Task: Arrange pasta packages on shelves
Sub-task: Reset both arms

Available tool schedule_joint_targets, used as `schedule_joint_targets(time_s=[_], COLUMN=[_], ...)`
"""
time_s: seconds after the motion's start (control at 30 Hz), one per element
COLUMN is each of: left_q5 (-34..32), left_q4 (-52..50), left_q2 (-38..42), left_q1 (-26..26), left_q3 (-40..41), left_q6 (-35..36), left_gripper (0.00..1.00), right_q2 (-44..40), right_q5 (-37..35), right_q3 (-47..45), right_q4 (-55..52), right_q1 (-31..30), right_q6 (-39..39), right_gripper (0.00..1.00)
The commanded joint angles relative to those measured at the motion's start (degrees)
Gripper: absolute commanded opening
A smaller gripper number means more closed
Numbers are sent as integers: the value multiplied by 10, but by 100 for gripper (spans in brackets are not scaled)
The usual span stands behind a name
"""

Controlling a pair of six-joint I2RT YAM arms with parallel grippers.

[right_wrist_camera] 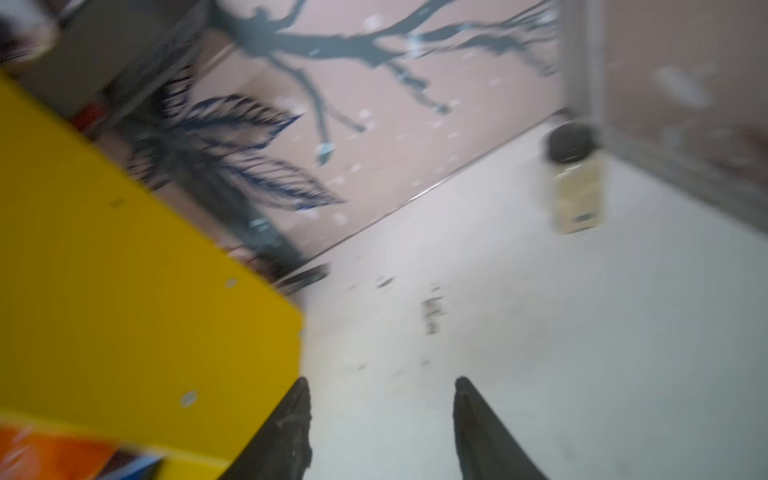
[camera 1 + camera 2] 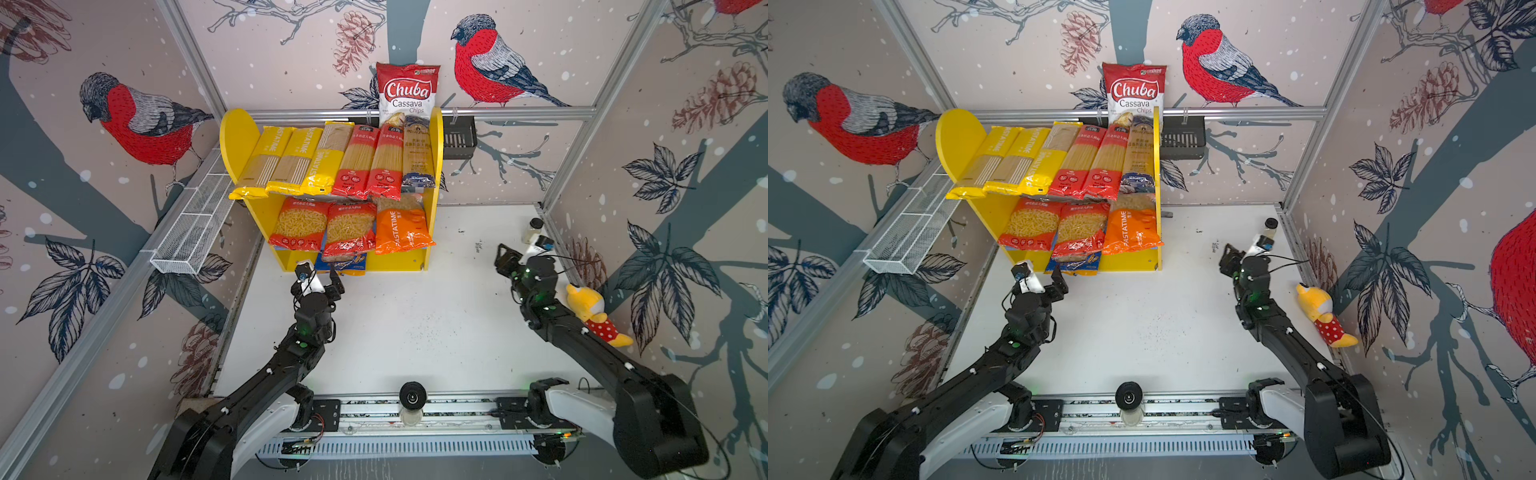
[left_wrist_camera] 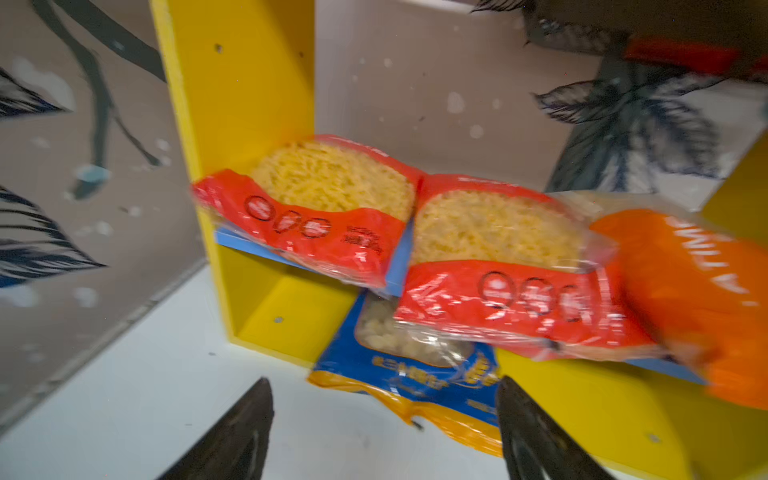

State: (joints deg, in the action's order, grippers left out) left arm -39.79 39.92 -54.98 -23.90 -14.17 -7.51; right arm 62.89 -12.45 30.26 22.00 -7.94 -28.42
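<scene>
White tabletop (image 2: 415, 332) within bird-print walls. The shelves (image 2: 243, 137) were set at the rear, with six long pasta packages (image 2: 357, 162) laid across the upper board and three squarer bags (image 2: 353, 228) on the lower. A blue-yellow bag (image 3: 399, 365) was lodged on the table, partly beneath the lower board. The left gripper (image 3: 383, 384), just before that bag, and the right gripper (image 1: 382, 380), over bare table, were both spread apart and empty.

Red-white chips bag (image 2: 408, 89), white wire basket (image 2: 195, 224), black basket (image 2: 459, 139), plush toy (image 2: 592, 309), bottle (image 2: 534, 230)
</scene>
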Motion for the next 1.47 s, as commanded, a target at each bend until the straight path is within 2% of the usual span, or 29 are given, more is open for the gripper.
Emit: schedule_joint_targets(time_s=[0.0,0.1,0.17,0.2,0.23,0.3,0.37,0.43,0.53,0.6,0.63,0.67,0.7,0.73,0.77,0.83,0.87,0.9,0.97,1.03,1.1,1.23,1.43], left_q5=[-106,-60,9,36,41,101,130,192,197,170,156,162,170,170,170,176,178,180,188,191,190,204,191], left_q4=[162,211,284,314,340,387,401,417,451,442,460,448,370,315,307,362,402,392,353,387,367,377,399], left_q2=[-45,-105,-147,-168,-179,-195,-215,-246,-288,-324,-352,-351,-334,-324,-323,-337,-349,-345,-341,-348,-344,-346,-349], left_q1=[27,65,95,109,114,145,168,193,194,196,197,198,201,203,203,203,201,199,198,197,196,195,189], left_q3=[23,53,83,90,96,106,101,93,87,68,58,50,26,8,3,19,28,27,11,22,17,19,27], left_q6=[104,76,63,56,56,54,59,58,63,46,47,52,38,29,30,42,51,53,55,59,57,68,72], left_gripper=[85,87,88,89,92,98,98,99,99,99,99,99,99,99,99,99,99,99,100,99,100,99,100], right_q2=[-8,22,51,70,83,97,111,133,165,212,245,250,233,217,226,243,239,230,231,231,229,229,228], right_q5=[-117,-173,-174,-155,-138,-111,-86,-64,-16,22,18,17,14,5,-2,-36,-57,-83,-86,-94,-92,-92,-92], right_q3=[-41,-110,-144,-157,-157,-169,-194,-207,-215,-219,-222,-219,-204,-187,-194,-200,-197,-187,-188,-186,-185,-185,-185], right_q4=[13,167,263,309,317,350,404,441,486,541,596,598,541,480,509,549,536,502,507,501,497,495,494], right_q1=[38,40,51,62,72,86,99,107,98,94,91,88,87,86,82,70,64,59,58,55,56,55,55], right_q6=[72,131,145,147,153,152,150,148,182,202,210,213,211,203,207,216,214,205,206,205,204,204,204], right_gripper=[58,61,62,62,62,62,63,64,66,67,79,81,82,99,99,99,100,100,99,99,100,100,99])
